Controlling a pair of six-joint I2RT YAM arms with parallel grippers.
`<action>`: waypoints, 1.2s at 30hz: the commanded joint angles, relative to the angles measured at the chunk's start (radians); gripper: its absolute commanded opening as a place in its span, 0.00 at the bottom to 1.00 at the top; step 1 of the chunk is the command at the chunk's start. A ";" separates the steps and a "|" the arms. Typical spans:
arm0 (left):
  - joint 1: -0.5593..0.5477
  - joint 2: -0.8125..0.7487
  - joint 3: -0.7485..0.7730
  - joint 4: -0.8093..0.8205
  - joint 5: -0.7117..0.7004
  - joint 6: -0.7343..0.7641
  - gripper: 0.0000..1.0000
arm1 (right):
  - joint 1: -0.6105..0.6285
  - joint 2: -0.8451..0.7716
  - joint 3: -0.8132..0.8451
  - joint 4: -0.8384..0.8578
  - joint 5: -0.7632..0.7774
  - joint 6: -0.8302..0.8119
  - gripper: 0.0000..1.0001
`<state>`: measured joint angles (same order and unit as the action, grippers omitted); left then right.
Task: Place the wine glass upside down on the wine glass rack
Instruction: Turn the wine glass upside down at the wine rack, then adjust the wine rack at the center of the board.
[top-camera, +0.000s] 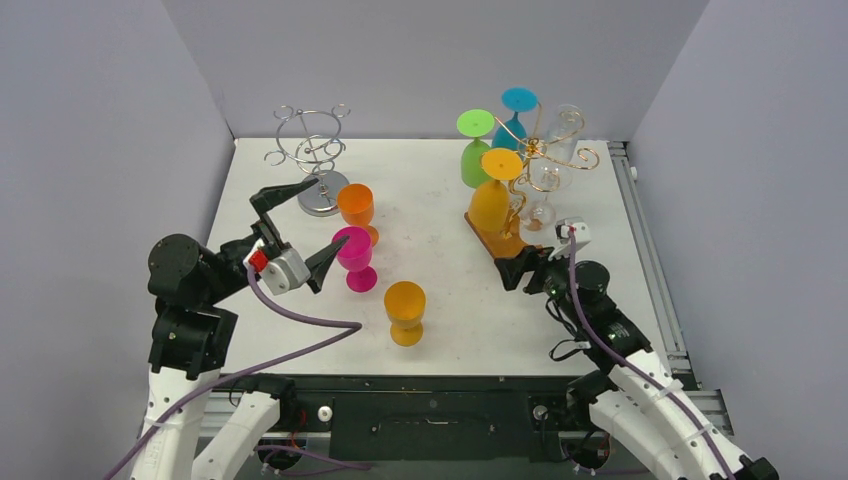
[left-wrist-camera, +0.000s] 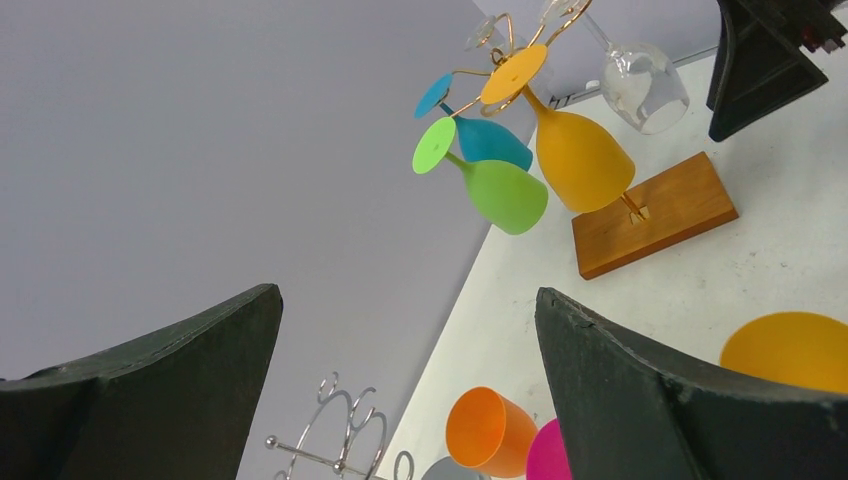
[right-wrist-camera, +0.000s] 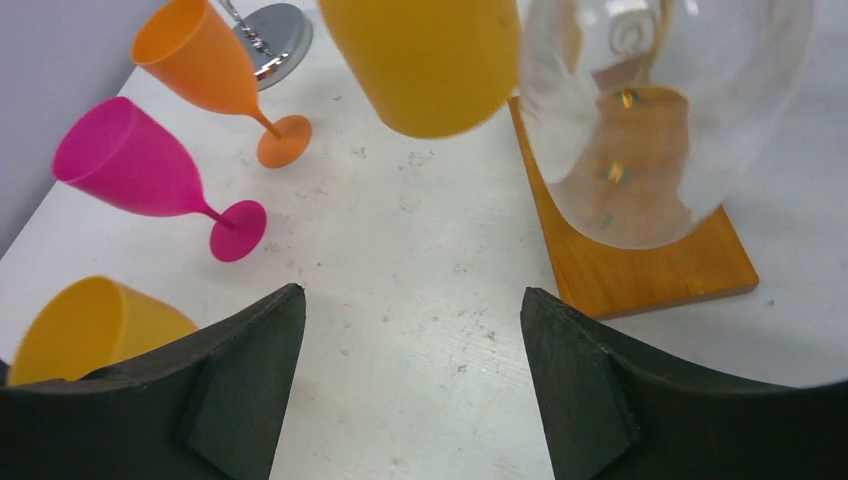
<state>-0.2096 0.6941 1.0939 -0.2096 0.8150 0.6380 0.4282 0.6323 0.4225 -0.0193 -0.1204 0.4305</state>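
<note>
Both sets of jaws stand wide and I see nothing in either: the right gripper (top-camera: 527, 262) is moving well above the table by the near edge of the wooden base (right-wrist-camera: 642, 275), and the left gripper (top-camera: 328, 212) hangs above the table's left half. The hung yellow wine glass (top-camera: 489, 207) is on the gold wire rack (top-camera: 545, 150), upside down, foot in a wire loop and bowl above the base, just beyond my right fingers and clear of them. Beside it on the same rack hang a green glass (top-camera: 474, 160), a blue glass (top-camera: 515, 125) and clear glasses (top-camera: 548, 175). On the white table (top-camera: 440, 220), a magenta wine glass (top-camera: 353, 250) stands well below the left gripper's near finger; they do not touch. An orange wine glass (top-camera: 355, 205) stands behind it, a second yellow wine glass (top-camera: 405, 305) nearer me, and a silver wire rack (top-camera: 312, 150) at the far left.
</note>
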 joint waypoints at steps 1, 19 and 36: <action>-0.002 0.005 0.049 -0.011 -0.016 -0.062 0.96 | 0.059 -0.009 0.260 -0.205 -0.027 -0.084 0.73; -0.001 0.003 0.069 -0.077 -0.075 -0.238 0.96 | -0.041 0.682 1.372 -0.729 -0.004 -0.334 0.59; -0.002 0.020 0.101 -0.110 -0.080 -0.276 0.96 | -0.256 0.918 1.627 -0.933 -0.213 -0.541 0.49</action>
<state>-0.2096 0.7067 1.1530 -0.3248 0.7540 0.3958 0.2066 1.5665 1.9980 -0.9421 -0.3157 -0.0689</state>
